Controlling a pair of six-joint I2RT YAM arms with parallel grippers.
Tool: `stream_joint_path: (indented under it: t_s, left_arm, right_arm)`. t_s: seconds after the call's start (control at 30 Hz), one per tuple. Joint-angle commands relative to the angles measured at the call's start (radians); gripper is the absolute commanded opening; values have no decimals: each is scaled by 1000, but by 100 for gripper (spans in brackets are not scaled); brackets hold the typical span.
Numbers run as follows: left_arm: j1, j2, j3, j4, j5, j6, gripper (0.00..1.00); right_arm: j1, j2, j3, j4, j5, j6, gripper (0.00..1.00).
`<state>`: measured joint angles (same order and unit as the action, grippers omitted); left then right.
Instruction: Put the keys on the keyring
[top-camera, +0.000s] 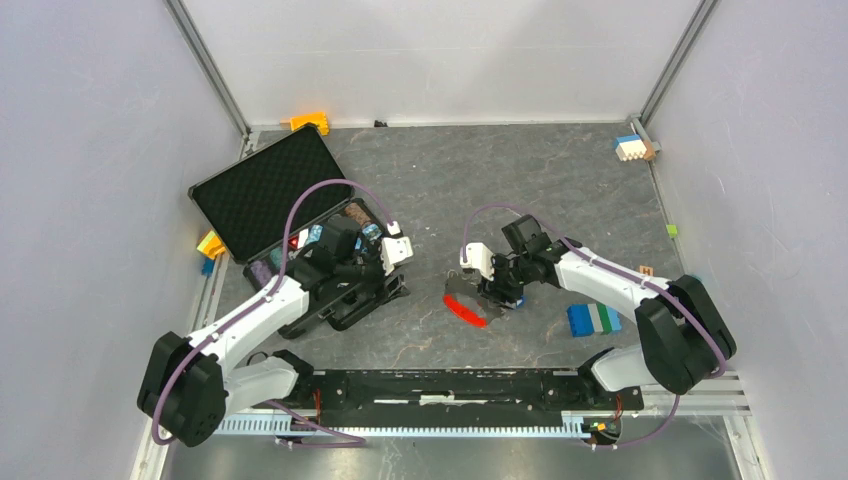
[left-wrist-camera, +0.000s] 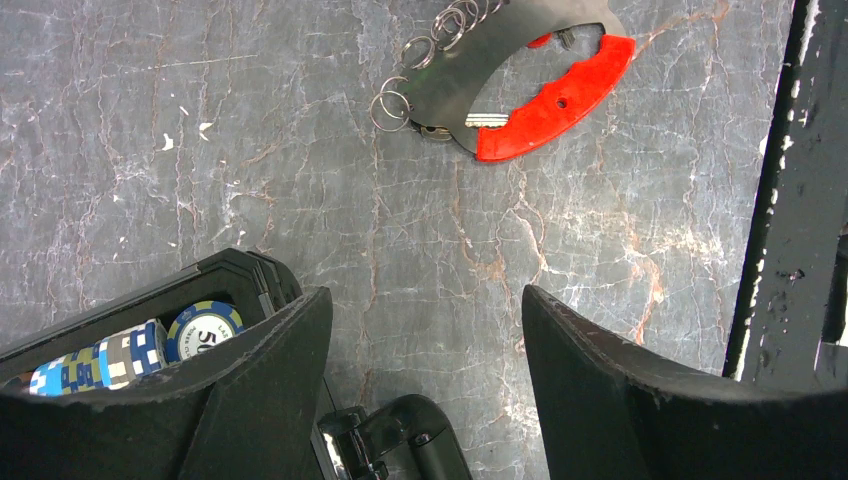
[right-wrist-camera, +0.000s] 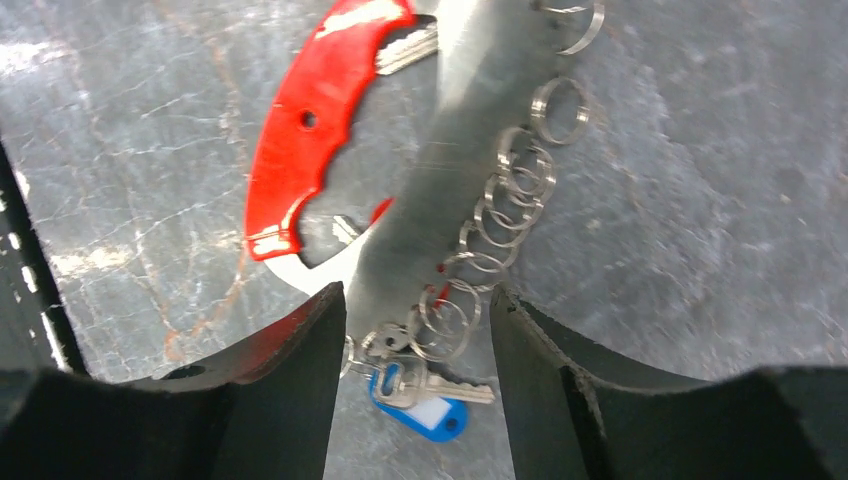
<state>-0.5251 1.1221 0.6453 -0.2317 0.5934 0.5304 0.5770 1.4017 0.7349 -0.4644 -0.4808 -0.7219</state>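
keyring (right-wrist-camera: 420, 220) blurred, top cut off | blue key (right-wrist-camera: 425, 412) between right fingers (right-wrist-camera: 265, 400)

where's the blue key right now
In the right wrist view, the blue key lies on the table between the open fingers of the right gripper, at the ring end of the keyring, below its red clip.

Grey, red-clipped keyring (right-wrist-camera: 430, 200), blue-tagged key (right-wrist-camera: 425, 405) at end

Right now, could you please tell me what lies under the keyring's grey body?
A key pokes its silver blade out from under the keyring, plus a sliver of red; the grey body covers the rest.
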Motion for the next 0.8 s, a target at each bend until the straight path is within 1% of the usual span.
stream_joint_path:
  t_s: [0.0, 0.13, 0.23, 0.43, 0.6, 0.7, 0.77]
  left_arm:
    - [2, -15, -10, -8, -1, 66, 77]
    - [1, 17, 9, -6, 19, 84, 77]
    - [2, 43, 23, 10, 13, 71, 77]
    - [20, 73, 44, 23, -64, 15, 77]
    - [50, 19, 17, 20, -90, 3, 77]
    - [67, -7, -3, 11, -100, 9, 77]
    - [79, -18, -11, 11, -104, 16, 77]
  right_arm:
    - [-31, -1, 52, 17, -19, 22, 60]
    - [-26, -23, 49, -23, -123, -34, 59]
    - [8, -22, 51, -42, -182, -68, 58]
    - [113, 17, 34, 47, -129, -2, 58]
    - [145, 71, 58, 66, -95, 24, 58]
    - [148, 67, 49, 66, -79, 24, 58]
    - [148, 50, 31, 73, -69, 28, 60]
